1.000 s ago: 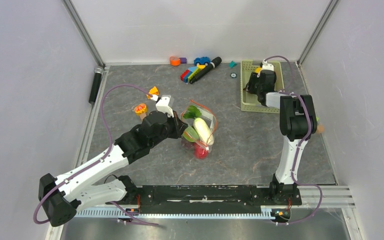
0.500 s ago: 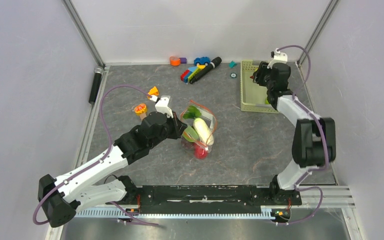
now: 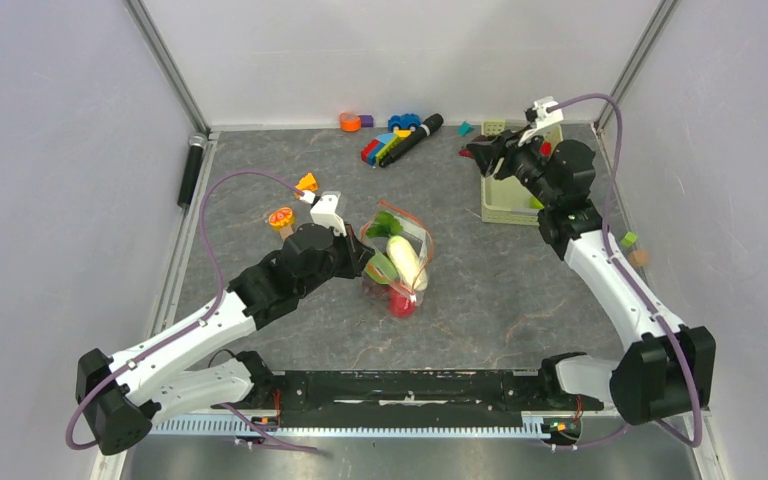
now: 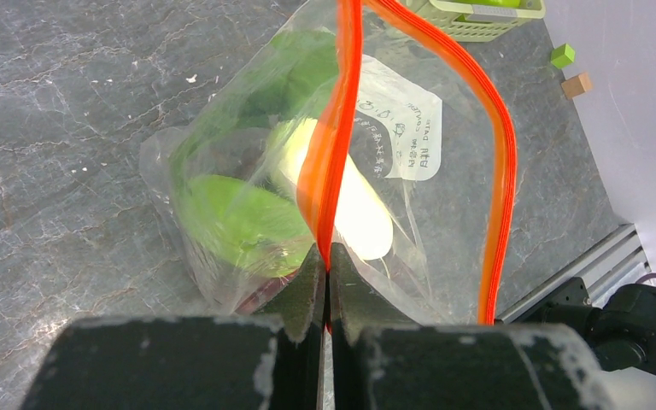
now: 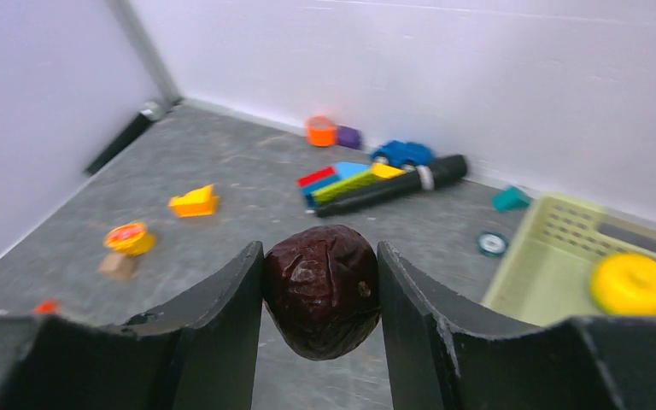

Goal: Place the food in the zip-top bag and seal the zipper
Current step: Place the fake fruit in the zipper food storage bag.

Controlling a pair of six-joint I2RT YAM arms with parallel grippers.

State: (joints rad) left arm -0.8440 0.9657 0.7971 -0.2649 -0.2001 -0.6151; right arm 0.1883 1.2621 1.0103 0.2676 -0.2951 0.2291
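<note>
Left gripper (image 4: 326,256) is clenched on the zipper (image 4: 342,102), fingers pressed together with the near run of the red-orange strip pinched between them; the far run bows away to the right, so the mouth gapes. The zip-top bag (image 3: 400,255) sits mid-table, slightly left of centre, hanging from that pinch with its bottom on the grey surface. Through the clear film I read a white radish (image 4: 359,205), a green fruit (image 4: 239,222) beside it, darker green leaf further in, and something red at the near bottom (image 3: 401,305). The white label (image 4: 401,120) faces up on the right panel. Right gripper (image 5: 320,256) is grasping a dark red wrinkled fruit (image 5: 320,290), one finger on each flank, the fruit bulging below the tips. From the top view that gripper (image 3: 480,155) hangs at far right, just left of the pale green basket (image 3: 505,212), well apart from the bag. A yellow ring (image 5: 635,284) lies in the basket. Along the far wall: coloured blocks (image 3: 385,148), a black microphone (image 3: 420,135), an orange cup (image 3: 349,122). Orange-slice toy (image 3: 280,217) and yellow wedge (image 3: 307,182) lie left of the bag.
</note>
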